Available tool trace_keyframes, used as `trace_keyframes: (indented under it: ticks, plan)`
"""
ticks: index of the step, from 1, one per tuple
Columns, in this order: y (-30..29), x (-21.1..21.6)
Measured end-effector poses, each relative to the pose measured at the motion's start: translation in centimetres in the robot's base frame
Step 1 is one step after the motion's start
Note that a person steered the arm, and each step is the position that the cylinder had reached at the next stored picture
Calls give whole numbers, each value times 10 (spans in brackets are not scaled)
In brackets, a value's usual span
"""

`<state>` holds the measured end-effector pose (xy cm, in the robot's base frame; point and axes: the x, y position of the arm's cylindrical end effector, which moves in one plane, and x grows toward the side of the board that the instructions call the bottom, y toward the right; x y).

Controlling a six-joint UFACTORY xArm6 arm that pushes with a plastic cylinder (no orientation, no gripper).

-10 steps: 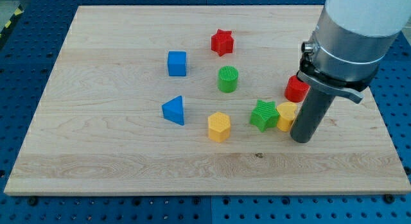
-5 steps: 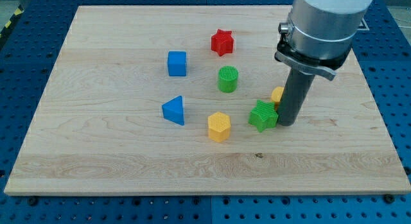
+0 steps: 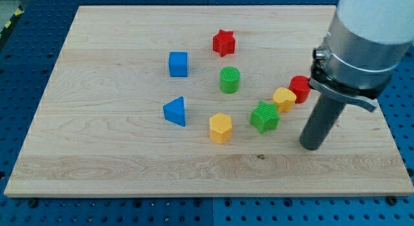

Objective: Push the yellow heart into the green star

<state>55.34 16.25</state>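
The yellow heart (image 3: 284, 98) lies right of the board's middle, touching the upper right corner of the green star (image 3: 265, 116). A red round block (image 3: 299, 88) sits against the heart's upper right side. My tip (image 3: 311, 146) rests on the board below and to the right of the heart and the star, a short gap away from both.
A yellow hexagon (image 3: 220, 127) lies left of the star. A green cylinder (image 3: 229, 79), a red star (image 3: 224, 42), a blue cube (image 3: 178, 64) and a blue triangle (image 3: 175, 111) lie further left and up. The wooden board (image 3: 97, 155) ends near the right.
My tip moved left against the blocks, then back right and down. The yellow heart shifted from the star's right side up to its upper right corner. The red round block stayed in about the same place.
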Motion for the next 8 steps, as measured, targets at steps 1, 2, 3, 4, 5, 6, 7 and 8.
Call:
trace_keyframes:
  ticks: [1,2,3,4,5,6,7,8]
  plan:
    - [6,1]
    - [6,-14]
    - [6,-21]
    - [6,-24]
    - [5,-24]
    - [4,-25]
    - [0,-25]
    - [0,-25]
